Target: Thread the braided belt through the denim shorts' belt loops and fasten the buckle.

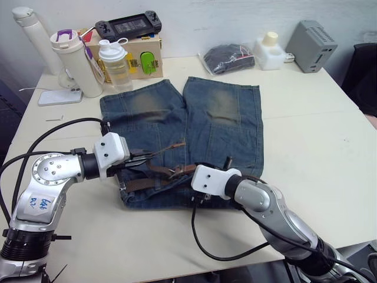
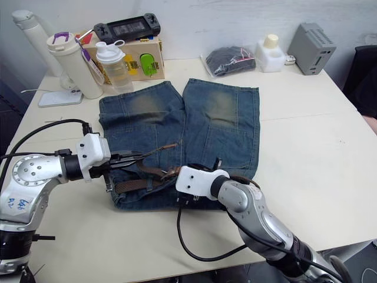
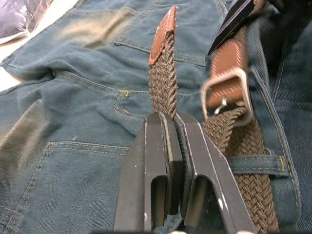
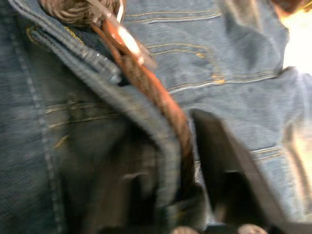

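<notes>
The denim shorts [image 1: 218, 118] lie flat on the table, legs pointing away and waistband toward me. The braided belt [image 1: 150, 183] runs along the waistband, passing under a belt loop [image 3: 256, 162]. My left gripper [image 3: 173, 117] is shut on the belt's free end, which rises off the denim to its brown leather tip [image 1: 177, 143]. The silver buckle [image 3: 226, 92] lies just beside that strap. At the middle of the waistband, my right gripper [image 1: 187, 169] is closing on the belt and a fold of denim next to the buckle.
Along the table's far edge stand a white tumbler [image 1: 75, 62], a shaker bottle [image 1: 115, 63], a box with a game console [image 1: 128, 26] on it, a black bundle in a clear bag [image 1: 227, 58], a white bottle [image 1: 270, 50] and a grey device [image 1: 311, 46].
</notes>
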